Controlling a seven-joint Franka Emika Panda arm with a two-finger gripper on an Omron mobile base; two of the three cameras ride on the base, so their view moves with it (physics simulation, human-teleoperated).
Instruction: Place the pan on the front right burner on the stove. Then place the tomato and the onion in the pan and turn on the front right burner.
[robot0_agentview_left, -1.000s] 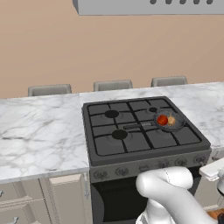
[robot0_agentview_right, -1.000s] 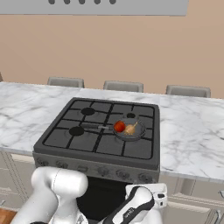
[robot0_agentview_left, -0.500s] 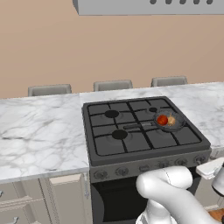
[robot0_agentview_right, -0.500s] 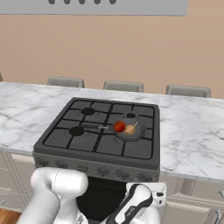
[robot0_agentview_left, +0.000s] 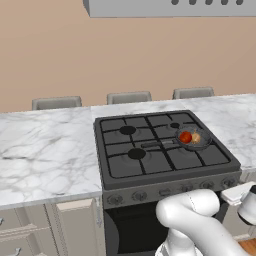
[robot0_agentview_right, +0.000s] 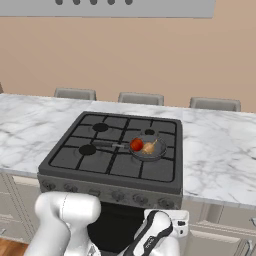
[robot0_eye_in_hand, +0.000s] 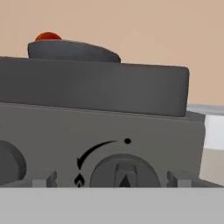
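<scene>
The gripper (robot0_eye_in_hand: 112, 181), jaws spread wide, should centre on the round grey rightmost knob (robot0_eye_in_hand: 124, 171) (flame mark beside it) before pinching and twisting.

One stove (robot0_agentview_right: 115, 170) sits in the marble tabletop (robot0_agentview_right: 220, 150), with three burners visible between its grates. One pan (robot0_agentview_right: 148, 151) stands on the front right burner, and it holds one tomato (robot0_agentview_right: 136, 145) and one onion (robot0_agentview_right: 149, 147). Three grey chair backs (robot0_agentview_right: 140, 98) line the far edge. One range hood (robot0_agentview_left: 170, 7) hangs above.
</scene>
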